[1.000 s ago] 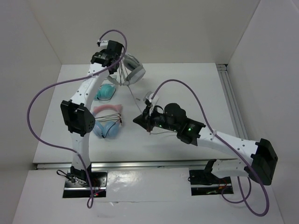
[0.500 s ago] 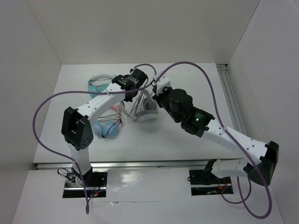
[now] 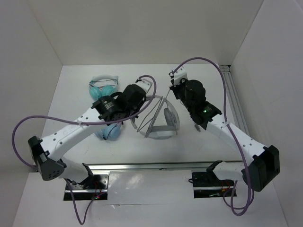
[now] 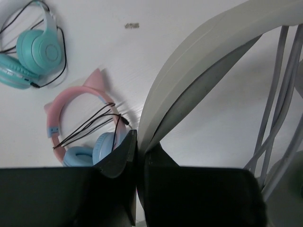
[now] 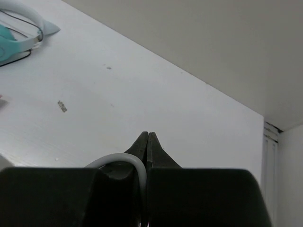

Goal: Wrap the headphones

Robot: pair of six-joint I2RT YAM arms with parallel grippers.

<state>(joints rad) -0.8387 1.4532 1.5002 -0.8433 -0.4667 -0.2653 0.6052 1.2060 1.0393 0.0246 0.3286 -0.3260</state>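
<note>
Headphones over white table, white walls; left gripper tight on headband, right gripper pinching cable.

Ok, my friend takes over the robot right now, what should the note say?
Left gripper: shut on the wide headband of the light grey-white over-ear headphones.
Right gripper: shut on their thin grey cable.
Done: several cable strands already cross the headphones.
Left: probably finish winding the cable, then set the headphones down.
</note>
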